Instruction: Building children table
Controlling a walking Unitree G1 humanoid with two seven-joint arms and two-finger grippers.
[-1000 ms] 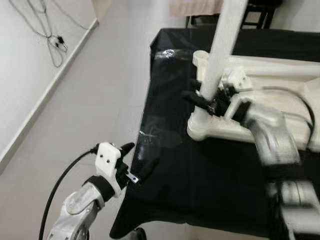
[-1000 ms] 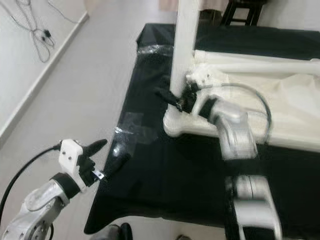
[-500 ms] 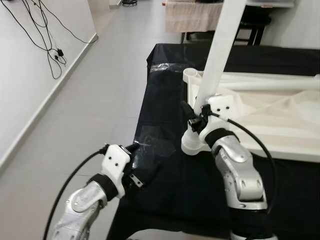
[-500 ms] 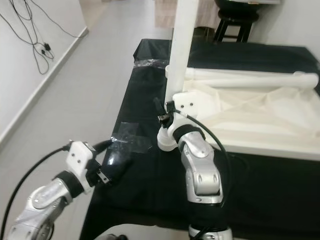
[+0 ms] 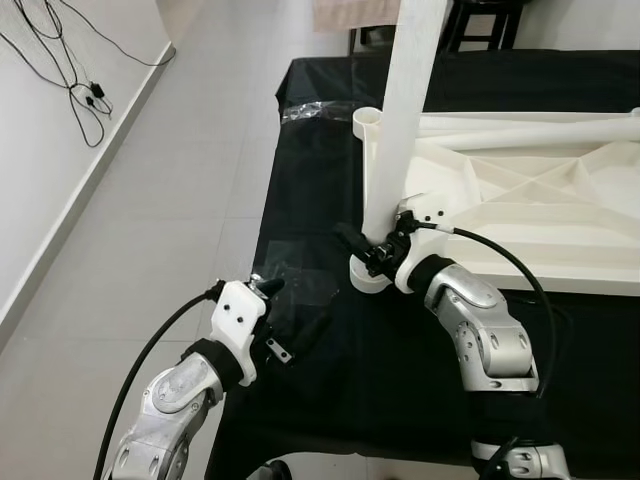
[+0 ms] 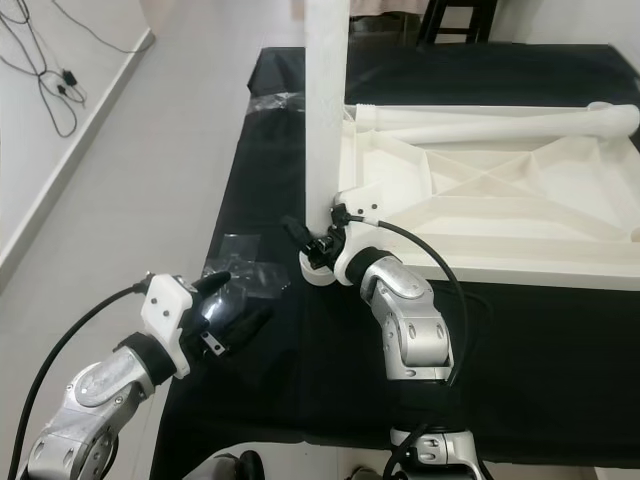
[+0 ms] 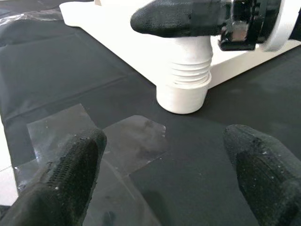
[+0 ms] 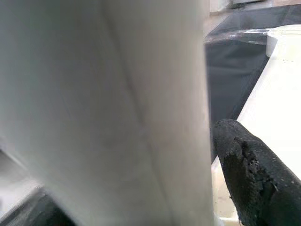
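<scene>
I see my right gripper (image 5: 372, 252) clamped round the upright leg (image 5: 400, 130), left gripper (image 5: 290, 315) open over the cloth (image 5: 400, 380)

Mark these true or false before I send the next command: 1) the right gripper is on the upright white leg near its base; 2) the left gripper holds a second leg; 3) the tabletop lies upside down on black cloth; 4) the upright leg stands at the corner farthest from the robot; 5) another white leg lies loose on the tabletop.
1) True. The right gripper closes around the upright leg just above its corner socket.
2) False. The left gripper is open and empty, over the black cloth near the taped patch.
3) True. The tabletop shows its ribbed underside.
4) False. It stands at the near left corner.
5) True. A loose leg lies along the far edge.
</scene>
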